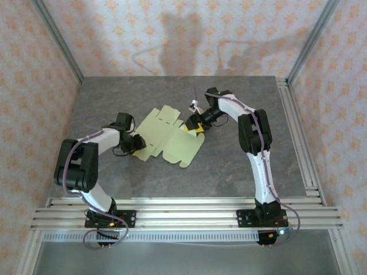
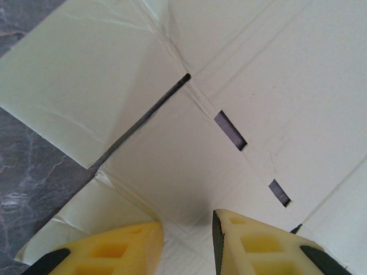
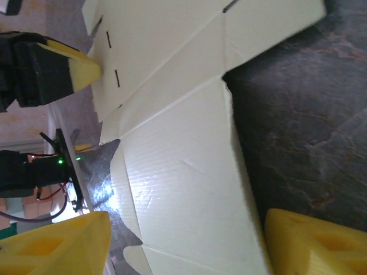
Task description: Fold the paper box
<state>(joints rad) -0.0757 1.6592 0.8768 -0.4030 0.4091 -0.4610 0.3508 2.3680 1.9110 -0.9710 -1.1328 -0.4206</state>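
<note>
L fingers [image 2: 186,232] sit a narrow gap apart, tips on or just over the paper box [image 1: 170,137] at its L edge, near two small slots; nothing seen pinched between them. R fingers [image 3: 186,220] are wide apart, straddling one long panel of the card at the sheet's far-R corner, w/ pads [image 3: 57,246] not clearly touching it.

Box lies flat & unfolded mid-bench [image 1: 172,183], flaps spread, skewed to the bench edges. Long axis runs approx far-L to near-R.

L arm [image 1: 86,160]: elbow bent out to the L, forearm low, reaching R to the card. R arm [image 1: 258,154]: rises from its base, elbow high & far, wrist doubling back down-L onto the card.
</note>
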